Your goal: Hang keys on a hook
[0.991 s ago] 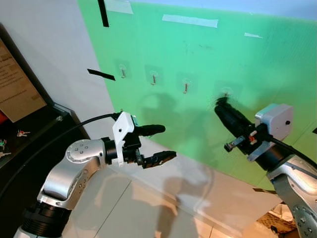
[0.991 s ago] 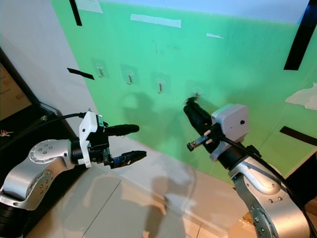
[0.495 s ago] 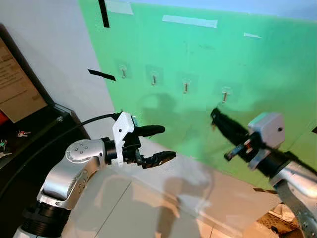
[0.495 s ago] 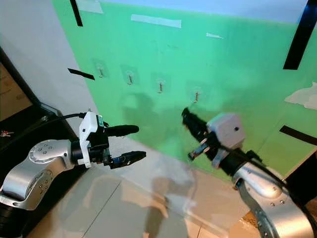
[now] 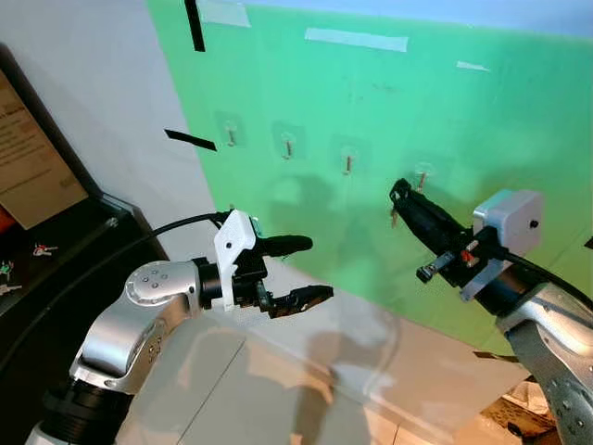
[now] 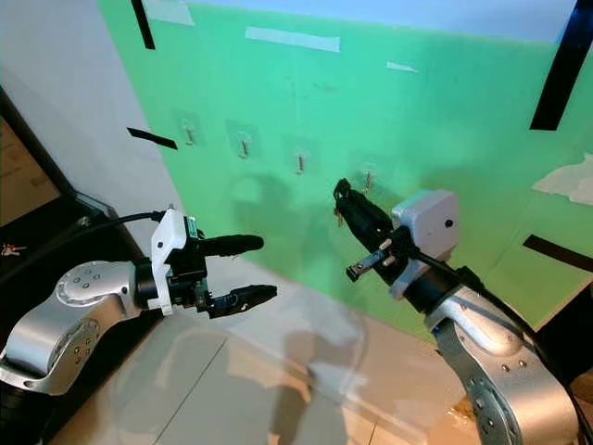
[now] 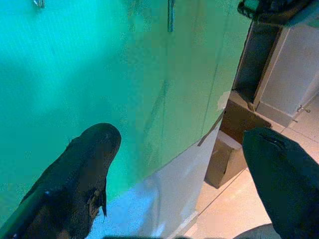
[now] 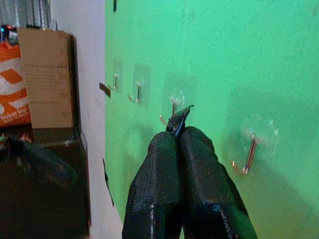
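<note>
The keys [image 8: 180, 118] are just a small dark bit poking out past, and a copper-coloured bit hanging below, the tips of the right gripper [image 5: 401, 192], which has its two black fingers [image 8: 199, 164] pinched tight together around them, so you can't really make out the shape of them. That gripper is raised up at the green board [image 5: 482, 130], tips just below and a bit to the left of the rightmost hook [image 5: 421, 179], close to it but whether the keys touch the hook I can't tell. There are four little hooks in a row on clear sticky pads: the far-left hook [image 5: 231, 135], the second hook [image 5: 287, 146], the third hook [image 5: 347, 163], and that rightmost one, all bare as far as I can see. The left gripper [image 5: 301, 271] hangs lower down and off to the left, well away from the hooks, with its fingers [image 7: 79, 174] spread wide apart and nothing between them. Strips of black tape [image 5: 189, 139] and white tape [image 5: 356, 38] are stuck on the board and wall, and below it all is a pale tiled floor [image 5: 241, 389]. A dark cabinet [image 5: 56, 269] sits at the far left.
</note>
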Robot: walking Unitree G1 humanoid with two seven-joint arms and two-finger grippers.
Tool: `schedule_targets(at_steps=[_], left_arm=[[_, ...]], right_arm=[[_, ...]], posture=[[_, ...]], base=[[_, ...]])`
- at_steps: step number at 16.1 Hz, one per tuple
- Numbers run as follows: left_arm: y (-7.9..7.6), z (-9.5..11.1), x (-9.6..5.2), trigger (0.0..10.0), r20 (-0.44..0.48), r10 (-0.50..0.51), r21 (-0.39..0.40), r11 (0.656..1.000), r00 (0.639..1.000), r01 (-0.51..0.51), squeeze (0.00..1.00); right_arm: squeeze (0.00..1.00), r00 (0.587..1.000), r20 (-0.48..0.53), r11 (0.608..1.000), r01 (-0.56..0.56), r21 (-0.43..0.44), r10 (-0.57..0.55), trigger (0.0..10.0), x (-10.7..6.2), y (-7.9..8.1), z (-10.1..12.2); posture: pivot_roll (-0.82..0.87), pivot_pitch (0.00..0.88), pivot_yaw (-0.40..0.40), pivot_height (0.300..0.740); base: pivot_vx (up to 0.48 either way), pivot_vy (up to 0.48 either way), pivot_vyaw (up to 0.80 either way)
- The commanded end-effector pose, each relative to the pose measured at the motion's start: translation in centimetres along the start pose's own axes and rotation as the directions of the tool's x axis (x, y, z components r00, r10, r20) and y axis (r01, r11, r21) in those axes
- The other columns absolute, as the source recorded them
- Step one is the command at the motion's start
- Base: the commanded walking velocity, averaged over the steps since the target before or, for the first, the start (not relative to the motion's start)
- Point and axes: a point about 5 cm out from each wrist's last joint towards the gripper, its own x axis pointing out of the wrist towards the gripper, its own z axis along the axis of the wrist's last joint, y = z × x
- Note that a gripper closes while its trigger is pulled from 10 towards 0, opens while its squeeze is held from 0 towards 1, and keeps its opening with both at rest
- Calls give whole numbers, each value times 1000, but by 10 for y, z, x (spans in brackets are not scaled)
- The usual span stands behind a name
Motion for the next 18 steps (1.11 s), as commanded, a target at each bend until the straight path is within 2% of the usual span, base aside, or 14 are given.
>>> schedule_targets(at_steps=[1,6,13,18], left_arm=[[0,-2,-3,10000,-18,10,7,1000,1000,-9,0],[1,-6,-6,10000,-21,13,-1,1000,1000,-13,0],[0,-4,-4,10000,-16,9,-2,1000,1000,-9,0],[0,-4,-6,10000,-18,13,-4,1000,1000,-13,0]], right_arm=[[0,1000,3,1000,-4,12,3,10000,1,1,2],[0,1000,-29,999,0,32,1,10000,4,0,-3],[0,989,-59,990,134,33,-132,10000,8,-19,-7],[0,973,-90,973,218,75,-211,10000,1,-31,-13]], posture=[[-155,0,87,740],[-156,0,83,740],[-155,0,80,740],[-153,0,82,740]], base=[[0,0,0],[0,0,0],[0,0,0],[0,0,0]])
